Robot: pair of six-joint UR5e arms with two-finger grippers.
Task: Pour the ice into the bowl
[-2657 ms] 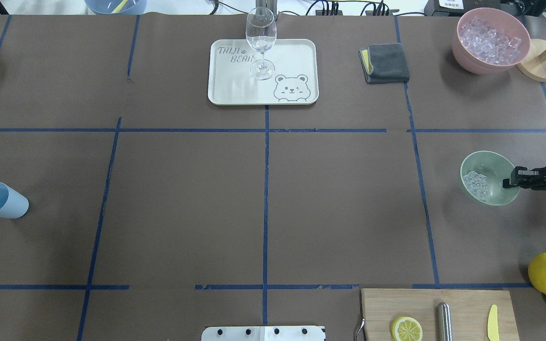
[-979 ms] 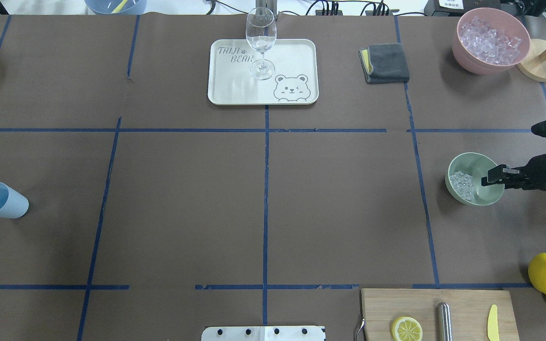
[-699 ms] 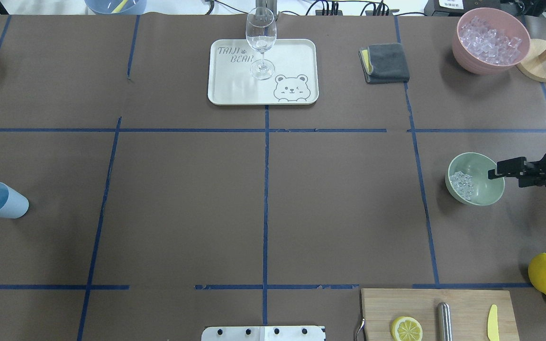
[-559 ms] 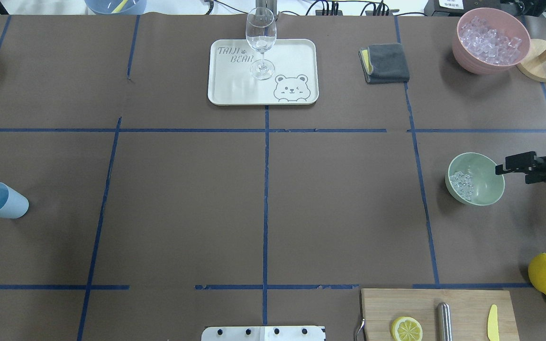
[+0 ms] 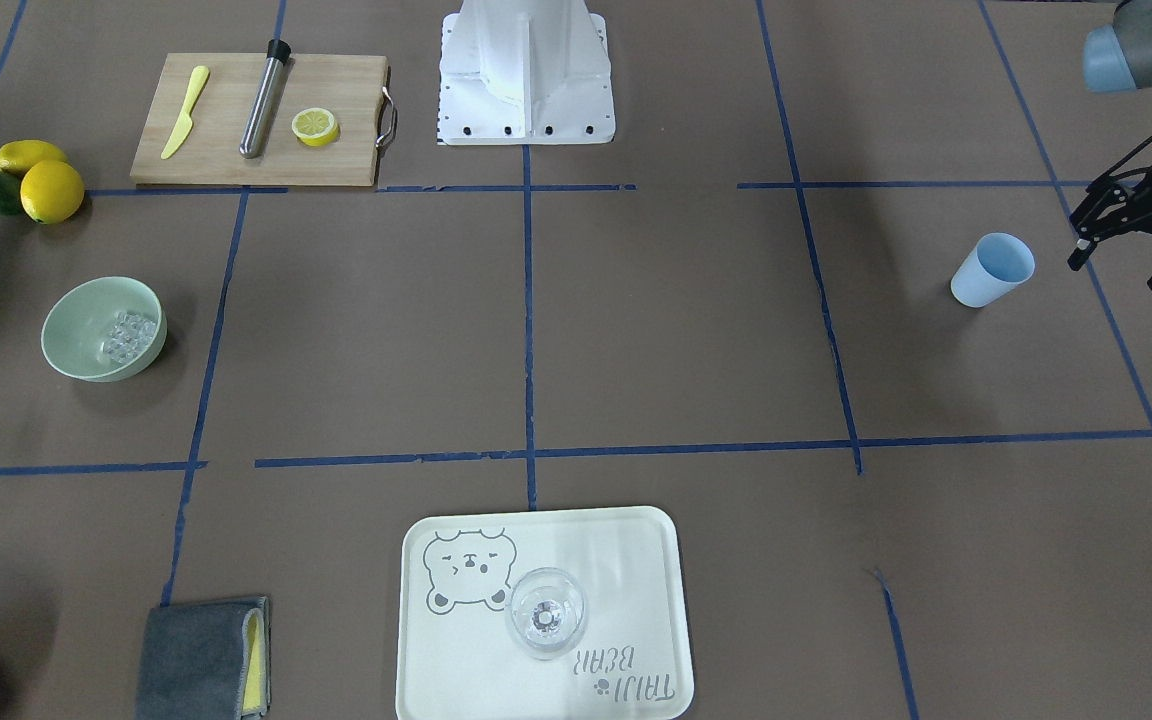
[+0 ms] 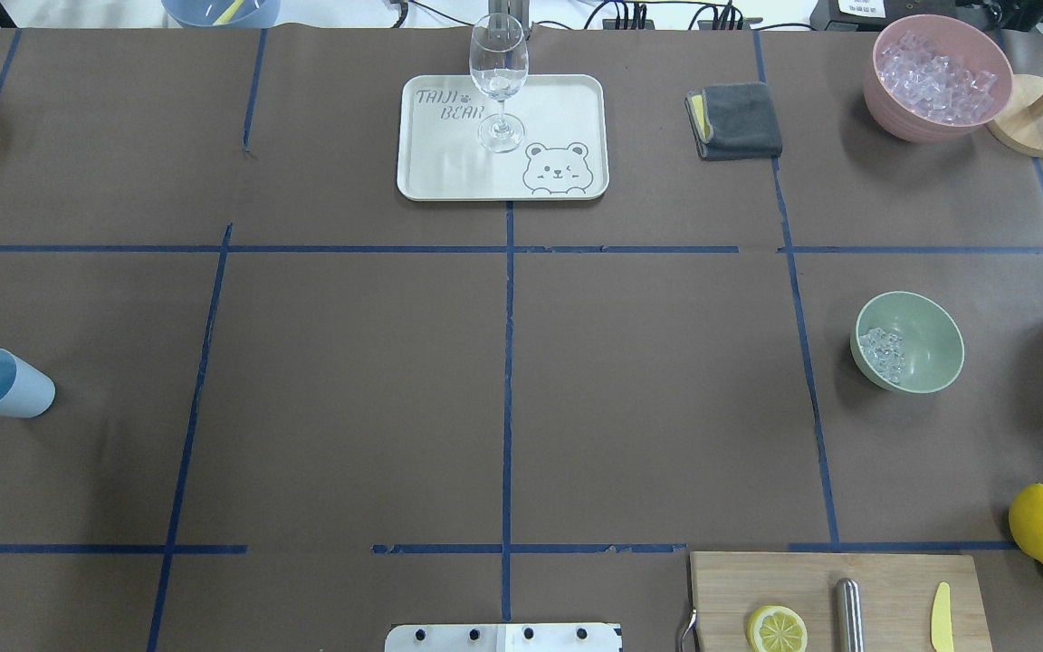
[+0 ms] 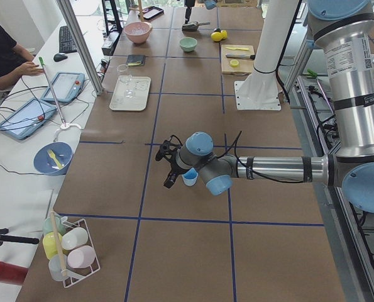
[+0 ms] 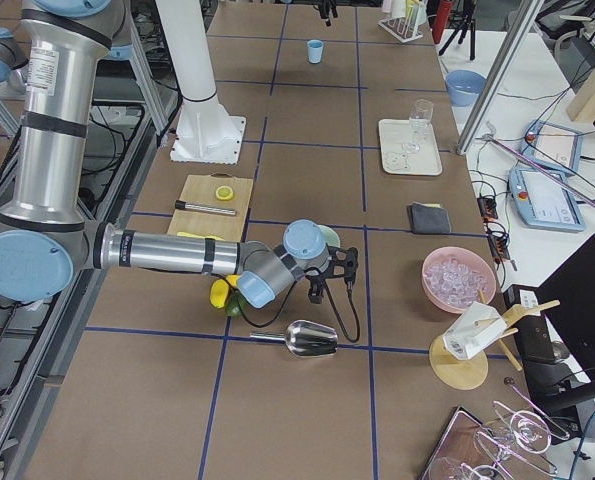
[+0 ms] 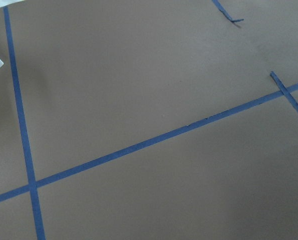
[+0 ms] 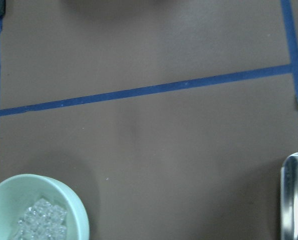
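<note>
The ice (image 6: pixel 884 353), a small heap of clear glossy cubes, lay inside the round pale mint-green bowl (image 6: pixel 931 337), bunched against the wall nearer the table's middle. The bowl stood upright on the brown paper-covered table (image 6: pixel 648 389), on my robot's right side, just beyond a blue tape line (image 6: pixel 800 362). In the right wrist view I saw the same bowl low in the left corner, cubes showing over its rim.

The right gripper (image 8: pixel 335 268) hung off toward the table's right end, apart from the bowl; only a dark sliver of it reached the overhead view's edge, but its pincer was released, with nothing in it. A shiny metal scoop (image 8: pixel 312 338) lay on the table further toward that end, with nothing touching it.

On the far side the left gripper (image 5: pixel 1121 270) hovered over the table near the pale blue plastic cup (image 5: pixel 991 270) without touching it; its fingers (image 5: pixel 1076 262) were spread wide, the pincer released with nothing between them.

At the table's far edge I had the round pink tub (image 6: pixel 884 101) full of clear cubes, a folded grey cloth (image 6: pixel 739 119), and a clear wine glass (image 6: pixel 498 81) standing on a cream rectangular tray (image 6: pixel 567 104) printed with a bear.
</note>
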